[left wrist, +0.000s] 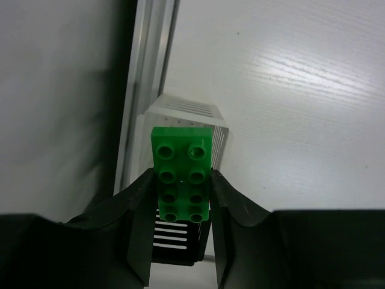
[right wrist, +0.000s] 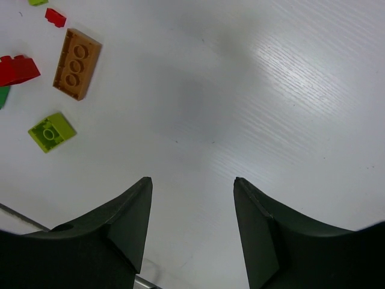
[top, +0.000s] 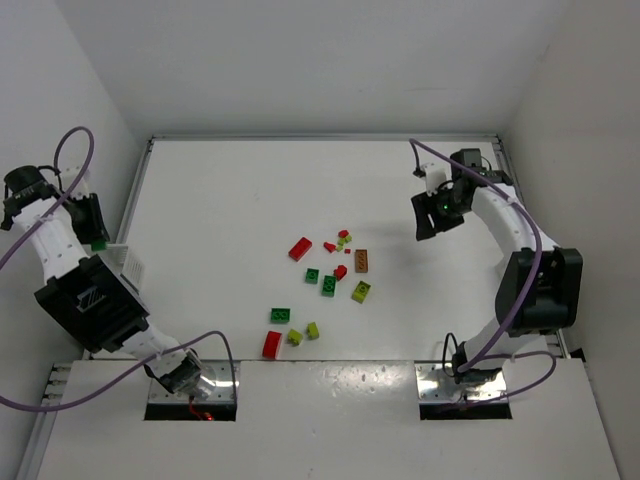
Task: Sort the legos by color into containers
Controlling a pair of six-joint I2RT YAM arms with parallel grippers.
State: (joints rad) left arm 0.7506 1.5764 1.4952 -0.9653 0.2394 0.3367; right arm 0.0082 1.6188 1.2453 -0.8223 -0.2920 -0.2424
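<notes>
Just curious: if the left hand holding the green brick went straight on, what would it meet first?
Most likely the white bin just beyond the green brick in the left hand; depth is unclear.

Container (left wrist: 186,109): at the left edge of the bench (left wrist: 289,90); near wall and interior hidden behind the green brick (left wrist: 180,150) and the left gripper (left wrist: 182,180).
Red brick (right wrist: 17,69): cut off by the picture's left edge.
Small pieces (top: 345,240): too small to identify.

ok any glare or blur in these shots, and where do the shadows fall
Top external: even light, legos sharp, shadows faint. Left wrist: green brick in the left tool is crisp, left side of frame dark. Right wrist: bright sheen on the table, soft grey shadow mid-frame, right tool black, undetailed.
</notes>
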